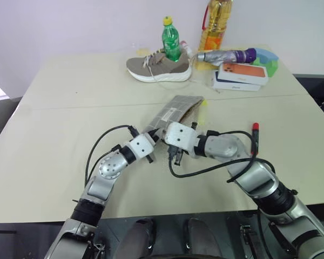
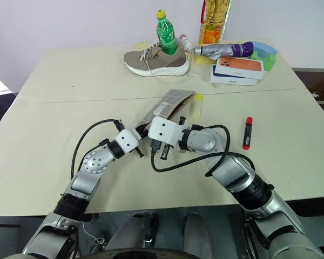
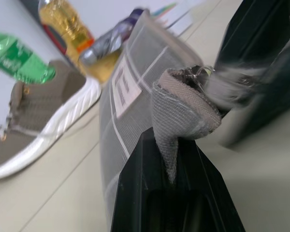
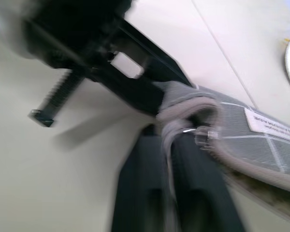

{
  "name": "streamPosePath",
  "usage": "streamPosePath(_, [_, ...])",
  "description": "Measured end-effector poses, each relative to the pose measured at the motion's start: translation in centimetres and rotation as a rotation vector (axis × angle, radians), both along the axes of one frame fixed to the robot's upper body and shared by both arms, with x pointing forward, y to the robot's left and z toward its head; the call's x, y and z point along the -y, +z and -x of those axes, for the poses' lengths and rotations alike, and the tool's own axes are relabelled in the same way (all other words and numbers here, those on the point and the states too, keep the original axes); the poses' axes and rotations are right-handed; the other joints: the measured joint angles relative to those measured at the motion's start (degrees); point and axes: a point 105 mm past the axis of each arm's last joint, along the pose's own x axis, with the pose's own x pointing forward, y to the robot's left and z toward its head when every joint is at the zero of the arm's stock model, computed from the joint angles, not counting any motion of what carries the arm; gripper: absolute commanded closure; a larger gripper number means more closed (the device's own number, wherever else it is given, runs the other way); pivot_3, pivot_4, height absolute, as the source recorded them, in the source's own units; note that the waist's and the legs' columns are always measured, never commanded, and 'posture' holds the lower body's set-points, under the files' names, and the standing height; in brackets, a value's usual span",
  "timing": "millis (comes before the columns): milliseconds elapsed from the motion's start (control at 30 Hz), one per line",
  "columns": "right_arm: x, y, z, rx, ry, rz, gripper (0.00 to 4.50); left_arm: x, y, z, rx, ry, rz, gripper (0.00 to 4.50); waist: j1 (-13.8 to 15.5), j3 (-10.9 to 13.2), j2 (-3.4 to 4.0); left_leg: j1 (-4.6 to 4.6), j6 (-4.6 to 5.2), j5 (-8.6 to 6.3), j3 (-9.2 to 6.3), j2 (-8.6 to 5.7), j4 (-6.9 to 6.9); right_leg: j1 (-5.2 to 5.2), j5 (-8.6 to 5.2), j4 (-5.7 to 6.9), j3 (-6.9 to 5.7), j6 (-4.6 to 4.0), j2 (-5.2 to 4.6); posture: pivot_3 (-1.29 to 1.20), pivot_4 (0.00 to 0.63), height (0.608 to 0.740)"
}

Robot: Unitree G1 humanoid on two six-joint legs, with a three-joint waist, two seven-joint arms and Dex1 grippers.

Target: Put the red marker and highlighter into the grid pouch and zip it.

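The left gripper [image 3: 176,159] is clamped tight on the near corner of the one grid pouch [image 2: 170,105], lifting that end. The right gripper [image 4: 169,159] meets it at the same corner, its two fingers close together around the fabric by the zip pull; how firm its hold is, I cannot tell. The pouch lies mid-table [image 2: 54,108]. One highlighter [image 2: 196,106] lies just beside the pouch's far end, one red marker [image 2: 248,133] well apart toward the right edge. Along the far edge: one shoe [image 1: 157,67], two bottles, two stacked boxes [image 1: 240,75].
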Motion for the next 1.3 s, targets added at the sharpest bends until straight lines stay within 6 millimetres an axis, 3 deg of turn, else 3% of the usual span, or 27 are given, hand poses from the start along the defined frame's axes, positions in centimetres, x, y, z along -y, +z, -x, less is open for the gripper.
streamPosePath(133, [-1.0, 0.9, 0.8, 0.007, 0.058, -0.050, 0.48, -0.4, 0.1, -0.3, 0.005, 0.013, -0.008, 4.50, 0.1, 0.0, -0.02, 0.00, 0.00, 0.00, 0.00, -0.01, 0.06, 0.03, 0.00, 0.00, 0.00, 0.00, -0.01, 0.00, 0.150, 0.740])
streamPosePath(300, [2.4, 2.1, -1.5, 0.046, -0.137, -0.111, 0.48, -2.5, 0.1, -0.4, 0.001, 0.053, -0.023, 4.50, 0.1, 0.0, -0.03, 0.00, 0.00, 0.00, 0.00, -0.02, 0.05, 0.02, 0.01, 0.00, 0.00, 0.00, -0.02, 0.00, 0.150, 0.740])
streamPosePath(367, [5.1, 2.0, -3.4, 0.023, -0.312, -0.135, 0.22, -3.3, 0.2, -0.2, -0.001, 0.054, -0.029, 4.50, 0.0, 0.0, -0.03, 0.00, 0.00, 0.00, 0.00, -0.02, 0.02, 0.00, 0.01, 0.02, 0.01, 0.00, -0.02, 0.00, 0.150, 0.740])
streamPosePath(467, [7.8, 1.7, -5.6, -0.086, -0.567, -0.282, 0.22, -4.3, 0.2, -0.2, -0.005, 0.063, -0.037, 4.50, -0.1, 0.0, -0.03, 0.01, -0.01, 0.00, 0.00, 0.01, -0.02, -0.04, 0.01, 0.08, 0.03, -0.01, 0.00, 0.00, 0.150, 0.740])
streamPosePath(733, [10.0, -0.3, -11.3, -0.205, -0.996, -0.461, 0.22, -5.2, -0.1, 0.3, -0.020, 0.059, -0.040, 4.50, -0.5, 0.0, -0.01, 0.01, -0.08, 0.05, 0.03, -0.01, -0.02, -0.08, 0.02, 0.17, 0.06, -0.02, -0.01, 0.00, 0.150, 0.740])
streamPosePath(867, [11.2, -2.1, -12.8, -0.234, -1.128, -0.437, 0.22, -5.1, -0.3, 0.5, -0.026, 0.059, -0.030, 4.50, -0.5, 0.0, 0.00, 0.01, -0.07, 0.05, 0.03, -0.04, -0.03, -0.09, 0.01, 0.17, 0.07, -0.03, -0.02, 0.00, 0.150, 0.740])
streamPosePath(967, [11.6, -2.8, -13.4, -0.247, -1.200, -0.441, 1.07, -4.8, -0.3, 0.8, -0.026, 0.062, -0.007, 4.50, -0.9, 0.0, 0.02, 0.01, -0.08, 0.05, 0.03, -0.04, -0.03, -0.10, 0.01, 0.21, 0.08, -0.03, -0.02, 0.00, 0.150, 0.740])
streamPosePath(1133, [11.7, -2.8, -13.5, -0.255, -1.221, -0.471, 3.61, -4.6, 0.0, 0.8, -0.022, 0.071, 0.009, 4.50, -1.5, 0.0, 0.03, 0.02, -0.07, 0.05, 0.03, -0.04, 0.02, -0.13, 0.01, 0.36, 0.10, -0.03, -0.02, 0.00, 0.150, 0.740])
streamPosePath(1300, [12.0, -2.8, -13.0, -0.227, -1.163, -0.446, 3.60, -4.5, 0.0, 0.8, -0.021, 0.069, 0.010, 4.50, -1.4, 0.0, 0.03, 0.01, -0.07, 0.05, 0.04, -0.05, 0.02, -0.21, 0.01, 0.46, 0.13, -0.04, -0.02, 0.00, 0.150, 0.740])
